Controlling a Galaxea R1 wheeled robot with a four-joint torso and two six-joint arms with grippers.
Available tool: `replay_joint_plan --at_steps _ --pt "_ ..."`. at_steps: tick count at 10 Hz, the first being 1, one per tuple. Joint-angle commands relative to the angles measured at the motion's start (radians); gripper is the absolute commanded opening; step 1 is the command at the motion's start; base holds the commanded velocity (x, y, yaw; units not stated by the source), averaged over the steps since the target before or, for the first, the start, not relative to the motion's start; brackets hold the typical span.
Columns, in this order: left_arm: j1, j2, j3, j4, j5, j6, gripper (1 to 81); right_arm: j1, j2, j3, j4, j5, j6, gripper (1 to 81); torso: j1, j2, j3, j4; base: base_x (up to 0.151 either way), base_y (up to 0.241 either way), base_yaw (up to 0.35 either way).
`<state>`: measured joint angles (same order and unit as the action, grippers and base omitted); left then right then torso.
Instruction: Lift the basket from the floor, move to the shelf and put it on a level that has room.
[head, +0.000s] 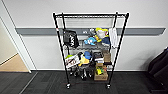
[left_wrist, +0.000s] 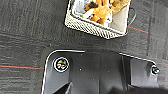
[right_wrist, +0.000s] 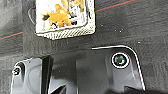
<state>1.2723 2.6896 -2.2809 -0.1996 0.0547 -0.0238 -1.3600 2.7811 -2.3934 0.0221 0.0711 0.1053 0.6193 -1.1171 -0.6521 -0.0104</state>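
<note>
- We face a pale wall (head: 140, 15) with a grey band (head: 37, 31) running across it, and the dark striped carpet floor (head: 45, 83) spreads under everything ahead of us.
- The shelf (head: 57, 37), a tall black wire rack on small caster wheels (head: 67, 86), stands on that floor close against the wall, roughly centred in our head view.
- Its top level (head: 90, 16), the wire grid between the post tips, carries nothing we can see.
- The lower tiers are crowded: a black bag (head: 70, 38) hangs at the left post, coloured toys (head: 97, 36) sit beside it, and a brown cardboard box (head: 100, 74) rests near the bottom.
- At the left edge of the head view a doorway opens onto light tan wood flooring (head: 12, 65); a dark shape (head: 158, 65) sits at the right edge.
- The basket (left_wrist: 87, 25), cream-white and chunky-woven, rests on the floor in both wrist views, with orange and pale items (left_wrist: 100, 11) inside it.
- A thin red line (left_wrist: 20, 67) crosses the carpet near the basket.
- We cannot tell whether either gripper is released or clenched; each wrist camera sits apart from the basket, with bare carpet between.
</note>
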Motion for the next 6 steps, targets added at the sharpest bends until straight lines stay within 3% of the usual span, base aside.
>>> replay_joint_plan --at_steps 1,3,6 --pt "-0.067 -0.031 0.003 -0.024 0.068 0.001 81.1 0.058 0.005 -0.028 0.012 -0.053 0.001 81.1 0.062 -0.096 0.0 0.0 0.0 0.0 0.0" --pt "-0.08 -0.031 -0.002 -0.035 0.076 0.001 81.1 0.064 0.011 -0.036 0.012 -0.054 0.001 81.1 0.105 -0.165 0.0 0.0 0.0 0.0 0.0" --pt "-0.099 -0.029 -0.005 -0.055 0.089 0.001 81.1 0.087 0.014 -0.036 0.013 -0.054 0.001 81.1 0.169 -0.268 -0.098 0.0 0.0 0.0 0.0"
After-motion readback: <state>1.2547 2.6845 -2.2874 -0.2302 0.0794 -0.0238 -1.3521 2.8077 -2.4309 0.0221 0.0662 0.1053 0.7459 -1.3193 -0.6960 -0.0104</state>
